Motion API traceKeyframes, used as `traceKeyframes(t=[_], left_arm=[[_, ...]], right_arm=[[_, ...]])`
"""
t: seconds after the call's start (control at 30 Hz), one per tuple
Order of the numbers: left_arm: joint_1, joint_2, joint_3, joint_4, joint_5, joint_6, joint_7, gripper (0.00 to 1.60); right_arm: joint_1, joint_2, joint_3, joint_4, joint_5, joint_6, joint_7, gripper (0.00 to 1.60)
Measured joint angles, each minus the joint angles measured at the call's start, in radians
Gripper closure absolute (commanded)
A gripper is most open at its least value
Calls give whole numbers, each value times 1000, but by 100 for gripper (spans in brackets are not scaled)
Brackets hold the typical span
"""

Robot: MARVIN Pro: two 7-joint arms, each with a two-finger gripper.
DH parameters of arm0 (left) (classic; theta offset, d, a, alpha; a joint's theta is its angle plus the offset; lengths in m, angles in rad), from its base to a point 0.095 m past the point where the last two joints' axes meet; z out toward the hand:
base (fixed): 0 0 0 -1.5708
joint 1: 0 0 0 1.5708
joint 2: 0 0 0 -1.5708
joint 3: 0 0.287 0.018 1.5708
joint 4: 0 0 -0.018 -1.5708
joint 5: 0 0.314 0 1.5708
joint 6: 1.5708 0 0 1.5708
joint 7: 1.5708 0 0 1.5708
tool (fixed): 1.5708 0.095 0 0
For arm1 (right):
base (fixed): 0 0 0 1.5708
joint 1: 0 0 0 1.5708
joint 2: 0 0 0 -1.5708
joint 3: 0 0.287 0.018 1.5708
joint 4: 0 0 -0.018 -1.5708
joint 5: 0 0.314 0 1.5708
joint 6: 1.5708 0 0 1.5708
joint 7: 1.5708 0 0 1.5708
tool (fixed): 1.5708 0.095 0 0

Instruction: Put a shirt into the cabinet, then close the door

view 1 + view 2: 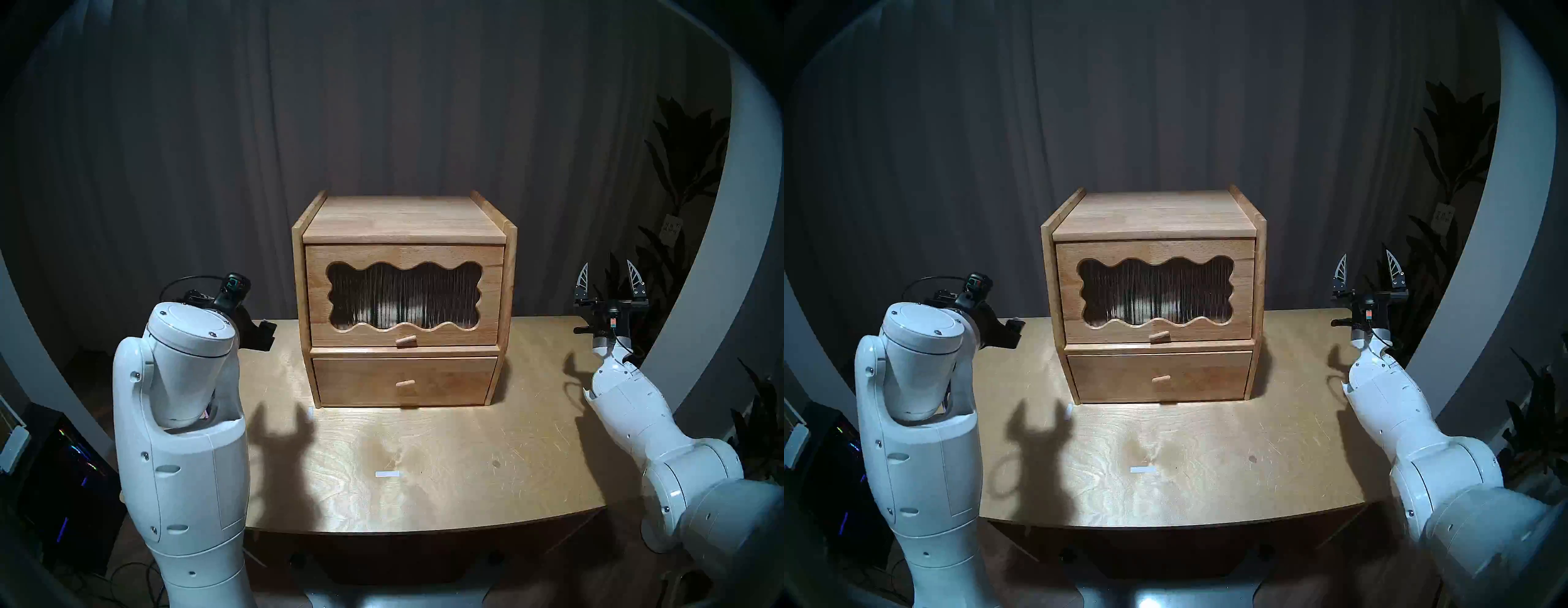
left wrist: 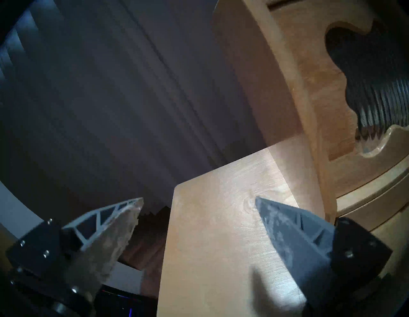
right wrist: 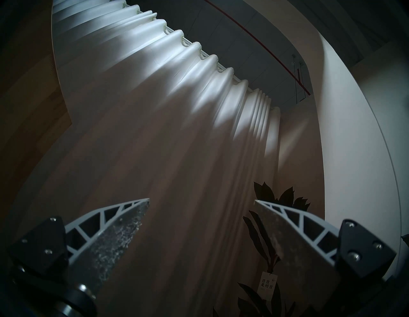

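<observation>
The light-wood cabinet (image 1: 403, 216) stands at the back middle of the table. Its door (image 1: 403, 254), with a wavy ribbed-glass window and a peg handle (image 1: 406, 340), lies flush and shut. Behind the glass a pale, dark-streaked blur shows low in the compartment: the shirt (image 1: 394, 312). My left gripper (image 2: 199, 199) hovers over the table's back left corner, left of the cabinet, open and empty. My right gripper (image 1: 607, 271) points upward beyond the table's right edge, open and empty.
A plain drawer (image 1: 403, 382) with a peg knob sits under the door. A white tape strip (image 1: 387, 474) lies on the wooden table (image 1: 466, 446). A dark curtain hangs behind. A plant (image 1: 679, 191) stands at the right, and a lit computer case (image 1: 63, 475) on the floor at the left.
</observation>
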Motion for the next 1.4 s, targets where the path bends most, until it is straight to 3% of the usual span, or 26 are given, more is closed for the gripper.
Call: traceKeyframes(t=[0.33,0.9,1.4], left_arm=[[-79,-28,-64,152,-69,-28,44,0],[-215,-51,-227,355,-217,-79,90,0],[-333,-43,-255,474,-290,-167,166,0]], right_arm=[[0,1,-6,2,6,0,-4,0],[-1,2,-16,7,14,0,-10,0],[0,4,-23,10,21,0,-15,0]])
